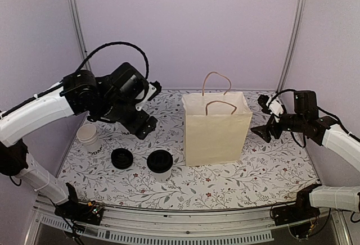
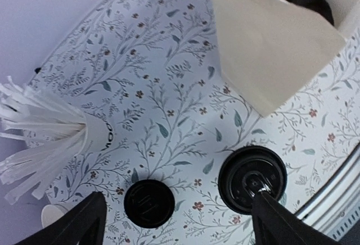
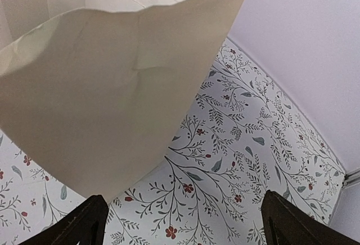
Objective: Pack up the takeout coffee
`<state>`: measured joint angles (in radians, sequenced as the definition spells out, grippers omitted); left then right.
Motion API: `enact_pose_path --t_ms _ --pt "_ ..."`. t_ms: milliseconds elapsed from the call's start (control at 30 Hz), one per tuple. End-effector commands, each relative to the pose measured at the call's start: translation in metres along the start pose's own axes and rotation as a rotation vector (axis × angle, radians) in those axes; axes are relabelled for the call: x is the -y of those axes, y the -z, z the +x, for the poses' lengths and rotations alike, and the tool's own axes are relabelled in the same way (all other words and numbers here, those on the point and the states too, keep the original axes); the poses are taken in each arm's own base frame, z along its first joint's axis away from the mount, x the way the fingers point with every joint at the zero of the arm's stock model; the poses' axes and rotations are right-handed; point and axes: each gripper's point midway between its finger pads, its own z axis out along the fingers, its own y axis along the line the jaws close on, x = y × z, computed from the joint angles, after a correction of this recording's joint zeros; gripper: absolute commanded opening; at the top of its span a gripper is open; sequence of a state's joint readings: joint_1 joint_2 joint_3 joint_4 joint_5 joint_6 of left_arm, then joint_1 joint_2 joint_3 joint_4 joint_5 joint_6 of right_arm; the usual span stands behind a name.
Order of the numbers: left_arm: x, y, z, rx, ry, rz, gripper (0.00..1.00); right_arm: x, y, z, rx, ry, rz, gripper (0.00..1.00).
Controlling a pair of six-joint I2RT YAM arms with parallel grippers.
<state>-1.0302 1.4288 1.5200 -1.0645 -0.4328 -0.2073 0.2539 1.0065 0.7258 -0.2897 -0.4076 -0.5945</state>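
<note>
Currently the left pincer (image 2: 180, 222) hangs spread above the takeout coffee (image 2: 252, 178); the right pincer (image 3: 185, 225), spread, faces the paper bag (image 3: 101, 104).

One floral-print surface (image 1: 264, 172) carries one cream paper bag (image 1: 216, 135), one lidded takeout coffee (image 1: 160, 162), one loose black lid (image 1: 122, 158), one white cup of white sticks (image 2: 95, 135) and one further white cup (image 2: 53, 214), partly cropped. Two robot arms (image 1: 34, 116) flank them.
</note>
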Motion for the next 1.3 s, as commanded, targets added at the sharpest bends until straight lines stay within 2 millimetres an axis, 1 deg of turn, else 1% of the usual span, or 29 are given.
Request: enact_pose_path --t_ms 0,67,133,167,267,433,567,733,800,900,1267 --pt "0.042 -0.011 0.022 -0.181 -0.015 0.265 0.87 -0.004 -0.003 0.003 0.006 -0.005 -0.022 0.98" --pt "0.046 -0.020 0.031 -0.239 0.036 0.301 0.86 -0.004 -0.004 0.004 0.002 -0.005 -0.024 0.98" --pt "0.051 -0.030 0.043 -0.315 0.107 0.354 0.99 -0.004 -0.004 0.005 0.000 -0.005 -0.026 0.98" --pt "0.054 -0.035 0.050 -0.356 0.133 0.378 0.99 -0.005 -0.004 0.005 0.000 -0.004 -0.027 0.98" --pt "0.064 -0.047 0.064 -0.440 0.155 0.390 1.00 -0.006 -0.003 0.006 0.002 -0.002 -0.030 0.98" --pt "0.065 -0.058 0.071 -0.481 0.120 0.353 1.00 -0.008 -0.002 0.004 0.009 0.004 -0.038 0.98" --pt "0.083 -0.060 0.073 -0.503 0.075 0.383 1.00 -0.008 -0.001 0.004 0.010 0.009 -0.037 0.98" --pt "0.096 -0.071 0.089 -0.562 -0.001 0.346 1.00 -0.009 0.000 0.003 0.013 0.011 -0.044 0.98" --pt "0.100 -0.073 0.090 -0.571 -0.010 0.349 1.00 -0.010 0.000 0.003 0.012 0.012 -0.047 0.98" --pt "0.101 -0.077 0.090 -0.576 -0.018 0.336 1.00 -0.010 0.000 0.003 0.012 0.012 -0.050 0.98" --pt "0.104 -0.085 0.083 -0.576 -0.012 0.326 0.88 -0.012 0.000 0.003 0.015 0.014 -0.058 0.98"
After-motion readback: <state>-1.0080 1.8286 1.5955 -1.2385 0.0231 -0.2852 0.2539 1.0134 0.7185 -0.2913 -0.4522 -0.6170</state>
